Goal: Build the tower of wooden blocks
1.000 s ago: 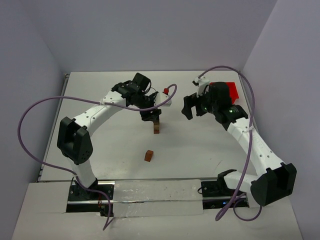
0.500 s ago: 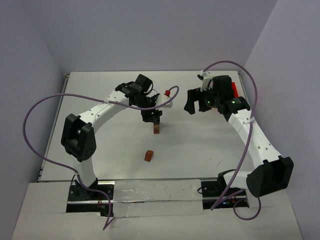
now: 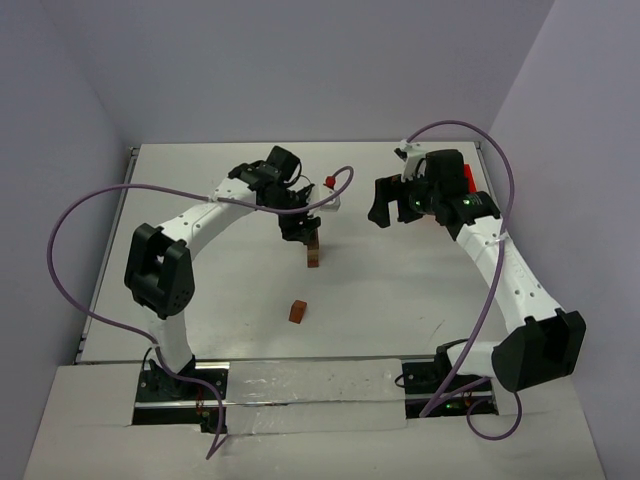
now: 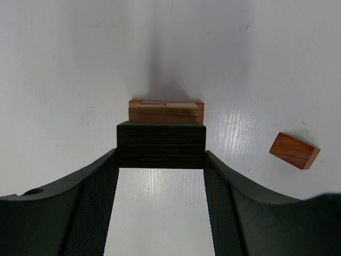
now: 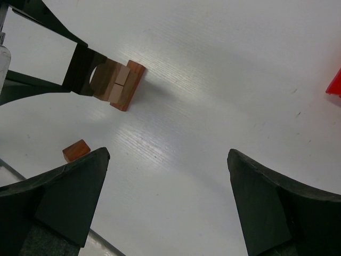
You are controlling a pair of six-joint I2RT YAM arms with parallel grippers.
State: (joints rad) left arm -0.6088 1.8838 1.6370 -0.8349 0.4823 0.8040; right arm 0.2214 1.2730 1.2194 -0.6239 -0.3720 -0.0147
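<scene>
Left gripper unchanged, jaws clamped on dark block atop tower; right gripper, jaws wide apart, has drawn back toward red bin; loose block unmoved.

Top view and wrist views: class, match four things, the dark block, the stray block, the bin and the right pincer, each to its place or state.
1. dark block
2. stray block
3. bin
4. right pincer

A. open, holding nothing
B. gripped in the left pincer
C. red, at the far right
D. lying untouched

Pairs: 1-B, 2-D, 3-C, 4-A
</scene>
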